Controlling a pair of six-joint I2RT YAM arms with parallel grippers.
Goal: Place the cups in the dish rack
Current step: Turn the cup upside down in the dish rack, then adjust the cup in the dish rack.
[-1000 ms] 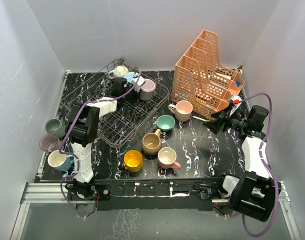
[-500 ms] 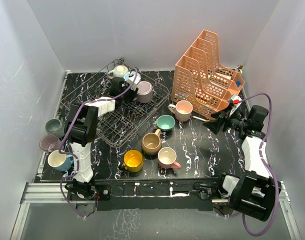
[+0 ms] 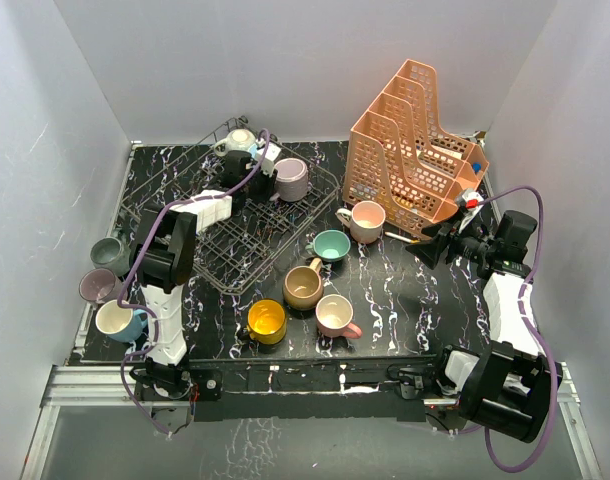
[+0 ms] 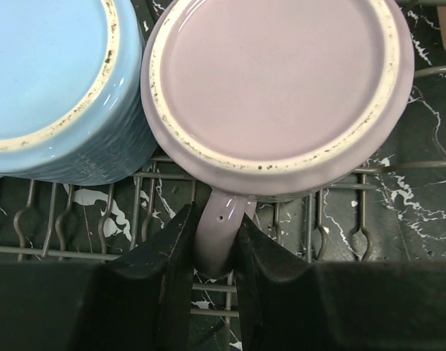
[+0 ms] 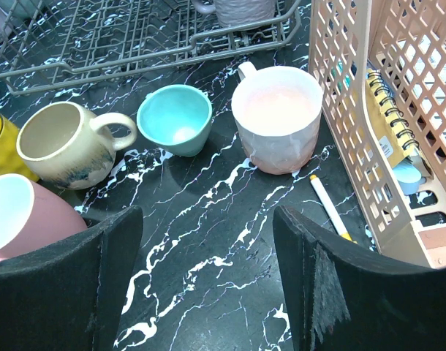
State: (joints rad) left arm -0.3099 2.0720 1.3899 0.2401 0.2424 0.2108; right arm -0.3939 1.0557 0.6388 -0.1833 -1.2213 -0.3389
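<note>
My left arm (image 3: pixel 171 255) reaches far forward, and my left gripper (image 4: pixel 217 245) is pinching the handle of the lilac cup (image 4: pixel 281 80) between both fingers. Over on the right, my right arm (image 3: pixel 505 290) sits folded, right gripper (image 5: pixel 208 292) angled down, jaws wide apart.

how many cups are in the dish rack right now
3: a cream cup at the far corner, a blue cup beside it, and a lilac cup next to that. The left arm may hide more.

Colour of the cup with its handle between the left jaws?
Lilac cup, cream-edged base; clearest in left wrist view.
</note>
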